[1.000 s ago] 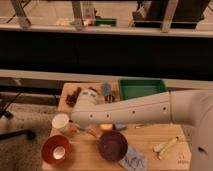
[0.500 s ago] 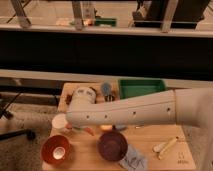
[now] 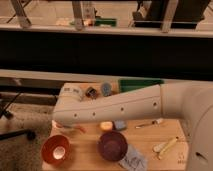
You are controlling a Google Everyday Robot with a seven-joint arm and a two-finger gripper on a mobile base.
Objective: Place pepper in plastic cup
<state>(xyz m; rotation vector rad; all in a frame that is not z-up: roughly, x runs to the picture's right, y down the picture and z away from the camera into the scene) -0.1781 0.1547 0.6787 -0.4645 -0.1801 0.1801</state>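
Observation:
My arm (image 3: 120,107) reaches from the right across the wooden table (image 3: 90,150) to its left side. The gripper is at the arm's left end, over the table's left edge, hidden behind the white wrist (image 3: 70,95). The white plastic cup (image 3: 54,123) shows only as a pale sliver under the wrist. A slim red-orange pepper (image 3: 76,129) peeks out below the arm, just right of the cup. I cannot tell whether it is held or lying on the table.
An orange-red bowl (image 3: 55,150) stands at the front left, a dark purple bowl (image 3: 112,145) beside it. A yellow-orange lump (image 3: 106,125), a green tray (image 3: 140,84), a dark can (image 3: 91,92), a crumpled packet (image 3: 132,160) and a pale utensil (image 3: 167,146) are also on the table.
The arm's end has moved up and to the left over the cup, which was in plain view before and is now almost covered.

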